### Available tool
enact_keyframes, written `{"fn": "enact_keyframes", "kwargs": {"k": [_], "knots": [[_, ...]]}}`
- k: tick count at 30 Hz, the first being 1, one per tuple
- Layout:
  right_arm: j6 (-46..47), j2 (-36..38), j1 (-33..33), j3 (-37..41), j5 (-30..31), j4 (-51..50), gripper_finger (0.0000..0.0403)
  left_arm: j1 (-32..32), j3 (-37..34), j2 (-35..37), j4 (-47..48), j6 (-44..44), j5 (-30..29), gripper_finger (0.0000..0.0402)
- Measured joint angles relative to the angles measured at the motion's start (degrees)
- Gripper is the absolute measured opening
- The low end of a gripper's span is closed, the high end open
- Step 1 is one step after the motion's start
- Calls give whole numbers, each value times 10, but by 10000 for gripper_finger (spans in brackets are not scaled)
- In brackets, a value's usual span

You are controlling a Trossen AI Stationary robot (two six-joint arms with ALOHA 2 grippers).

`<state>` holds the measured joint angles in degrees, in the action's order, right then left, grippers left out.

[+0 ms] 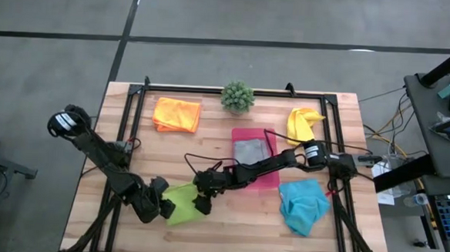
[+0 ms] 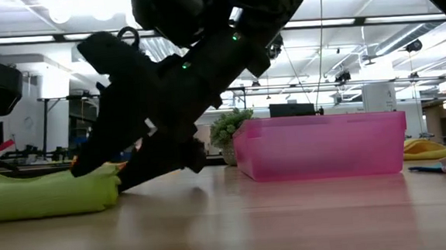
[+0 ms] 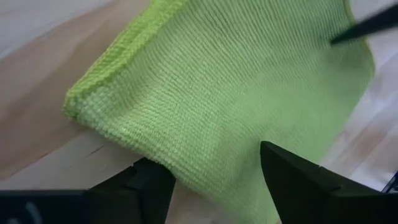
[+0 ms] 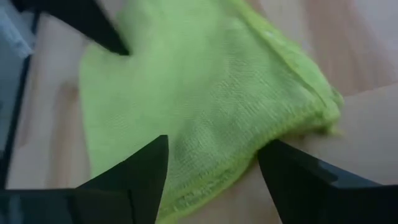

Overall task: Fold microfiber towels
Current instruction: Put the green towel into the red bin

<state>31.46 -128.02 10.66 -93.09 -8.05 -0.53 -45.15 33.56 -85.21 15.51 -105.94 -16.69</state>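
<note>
The lime green towel lies folded on the table near its front edge, between my two grippers; it also shows in the low view. My left gripper is open at the towel's left end, its fingers on either side of the towel's edge. My right gripper is open at the towel's right end, its fingers also astride the edge. The orange towel, yellow towel and turquoise towel lie apart on the table. The grey towel lies in the pink tray. My left gripper has the green towel's left edge between its open fingers, coming low from the table's left; I cannot tell whether the fingers touch it. My right gripper has the towel's right edge between its open fingers, coming slanting down from the right; I cannot tell whether it touches.
A small green potted plant stands at the table's far edge. A black frame runs around the work area. Cables cross the table near the pink tray.
</note>
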Motion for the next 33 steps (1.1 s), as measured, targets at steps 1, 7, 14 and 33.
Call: {"fn": "enact_keyframes", "kwargs": {"k": [1, 7, 14, 33], "knots": [[0, -2, 0, -2, -6, 5, 233, 0, 0, -2, -2, 1, -4, 210], [0, -4, -2, -3, -10, 17, 216, 0, 5, -9, -25, 27, -38, 180], [-4, -4, -6, -2, -9, 21, 122, 1, 6, -9, -28, 33, -60, 108], [-83, 55, -5, -2, 64, -70, 14, 5, 20, 29, -20, 102, -157, 6]]}}
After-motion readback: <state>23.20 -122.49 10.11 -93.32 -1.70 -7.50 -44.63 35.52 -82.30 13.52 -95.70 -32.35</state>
